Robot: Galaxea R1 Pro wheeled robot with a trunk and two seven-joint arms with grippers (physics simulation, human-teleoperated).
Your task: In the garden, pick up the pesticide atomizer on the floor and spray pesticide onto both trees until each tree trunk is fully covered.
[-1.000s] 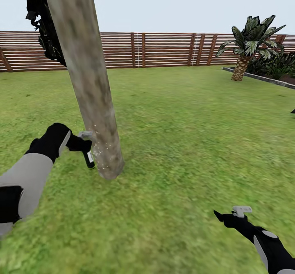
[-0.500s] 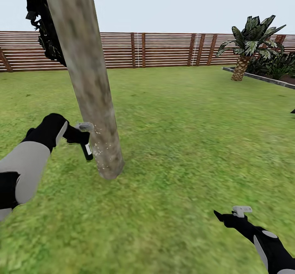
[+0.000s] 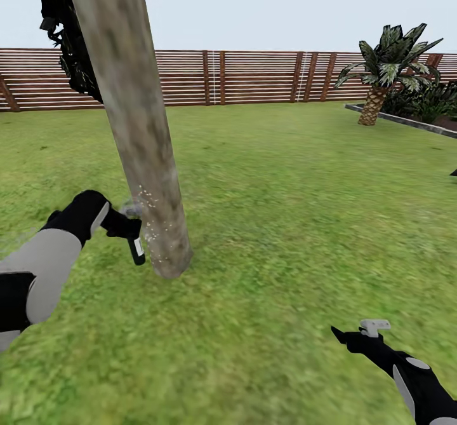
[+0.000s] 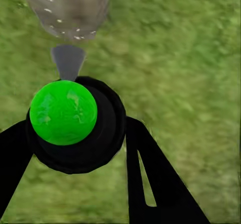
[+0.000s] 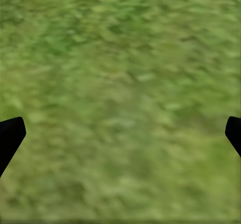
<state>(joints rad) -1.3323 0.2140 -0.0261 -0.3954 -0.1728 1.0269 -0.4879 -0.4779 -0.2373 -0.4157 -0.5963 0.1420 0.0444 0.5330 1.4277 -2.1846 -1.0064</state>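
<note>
At the frame's left, the pesticide atomizer is pinched by the left tool, nozzle just beside the speckled tree trunk. The right tool is spread over grass. Upper bark could be missed if aim is kept low.

You've got a mottled grey-brown trunk with white specks low down, blackish-green foliage at 11 o'clock, a brown slatted fence, green lawn, and a black atomizer with a bright green spot and white label.
</note>
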